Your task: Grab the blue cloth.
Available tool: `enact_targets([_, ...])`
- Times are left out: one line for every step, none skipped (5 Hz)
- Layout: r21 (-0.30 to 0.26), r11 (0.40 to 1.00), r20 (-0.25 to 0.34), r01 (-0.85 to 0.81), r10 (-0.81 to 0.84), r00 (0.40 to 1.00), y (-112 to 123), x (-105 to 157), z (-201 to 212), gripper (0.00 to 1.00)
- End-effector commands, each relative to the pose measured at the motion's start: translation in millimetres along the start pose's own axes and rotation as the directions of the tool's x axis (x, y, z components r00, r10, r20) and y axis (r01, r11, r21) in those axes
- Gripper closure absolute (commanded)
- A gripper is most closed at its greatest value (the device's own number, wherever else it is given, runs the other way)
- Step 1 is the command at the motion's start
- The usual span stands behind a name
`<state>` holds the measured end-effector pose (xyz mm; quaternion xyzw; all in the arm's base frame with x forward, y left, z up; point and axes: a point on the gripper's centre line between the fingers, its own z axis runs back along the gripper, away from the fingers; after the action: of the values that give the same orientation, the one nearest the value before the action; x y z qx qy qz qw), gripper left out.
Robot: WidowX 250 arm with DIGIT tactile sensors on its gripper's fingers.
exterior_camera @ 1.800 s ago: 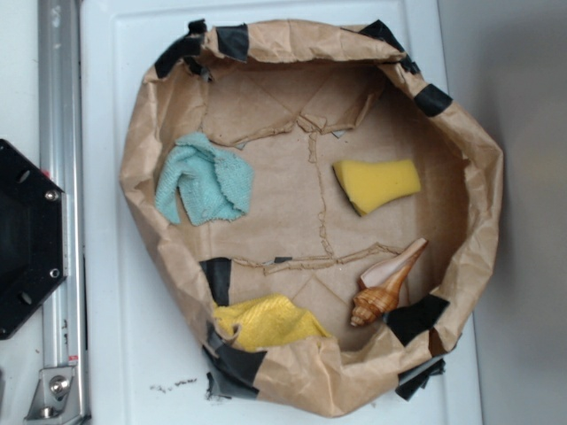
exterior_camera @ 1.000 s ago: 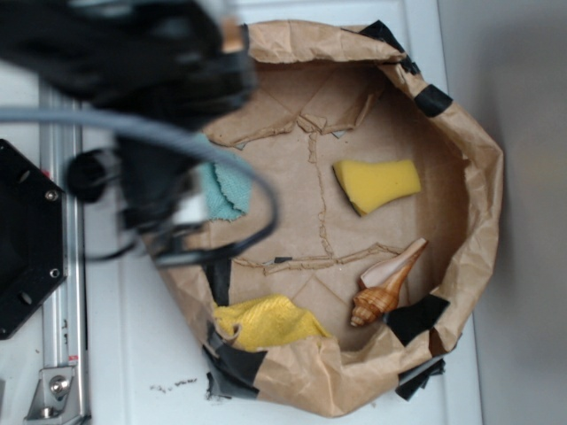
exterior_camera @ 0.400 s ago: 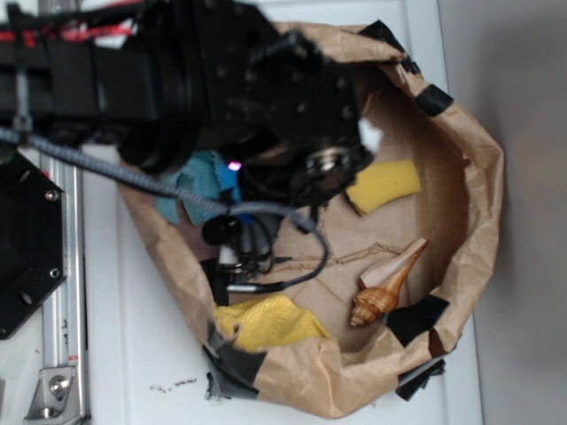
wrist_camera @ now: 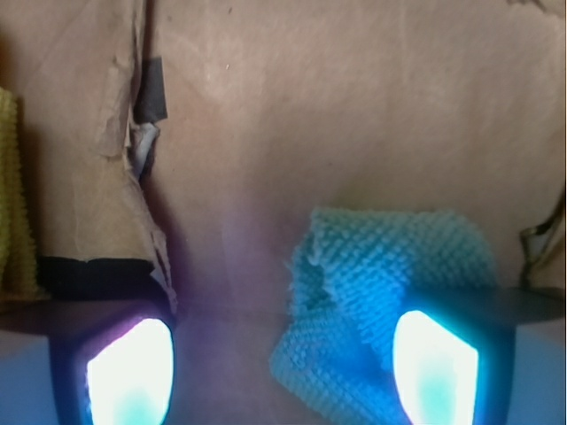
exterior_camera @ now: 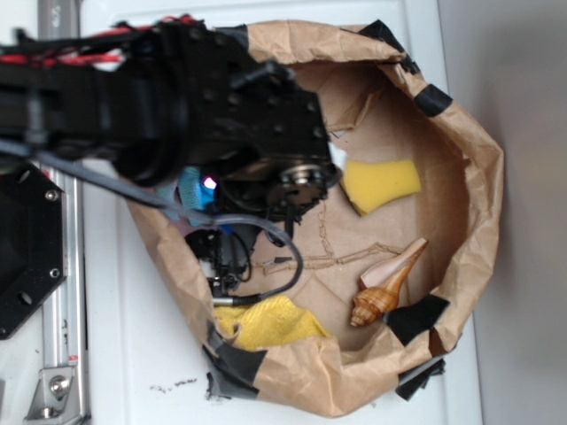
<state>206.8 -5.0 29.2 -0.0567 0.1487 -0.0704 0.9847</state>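
The cloth (wrist_camera: 390,288) is not yet grabbed: it lies crumpled on the brown paper floor of the tub (exterior_camera: 461,142), at its left side in the overhead view, where the arm hides all but a sliver of it. In the wrist view the gripper (wrist_camera: 282,367) stands wide open above it, one glowing pad (wrist_camera: 434,367) over the cloth's right part and the other over bare paper to its left. Left to do, I judge: shift slightly toward the cloth, descend, close and lift.

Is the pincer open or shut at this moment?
Open: the pincer fingertips stand wide apart, the blue cloth lying loose before them.
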Motion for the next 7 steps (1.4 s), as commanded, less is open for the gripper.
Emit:
enact_targets([0.015, 1.0, 0.058, -0.016, 0.015, 0.998, -4.2, 3.4, 4.6, 1.0])
enact_targets([0.018, 0.999, 0.053, -0.031, 0.03, 0.998, -4.1, 5.0, 5.5, 1.0])
enact_targets([0.082, 0.991, 0.094, -0.109, 0.101, 0.99, 6.1, -10.1, 23.9, 1.0])
enact_targets([0.155, 0.982, 0.119, -0.111, 0.093, 0.989, 18.3, -22.2, 34.5, 0.0])
enact_targets([0.223, 0.969, 0.075, -0.104, 0.089, 0.993, 22.8, -23.4, 26.4, 0.0])
enact_targets([0.213, 0.973, 0.024, -0.089, 0.085, 0.996, 32.9, -16.0, 18.3, 0.0])
enact_targets([0.112, 0.992, -0.065, -0.051, 0.059, 0.996, 37.8, -3.5, 9.4, 0.0])
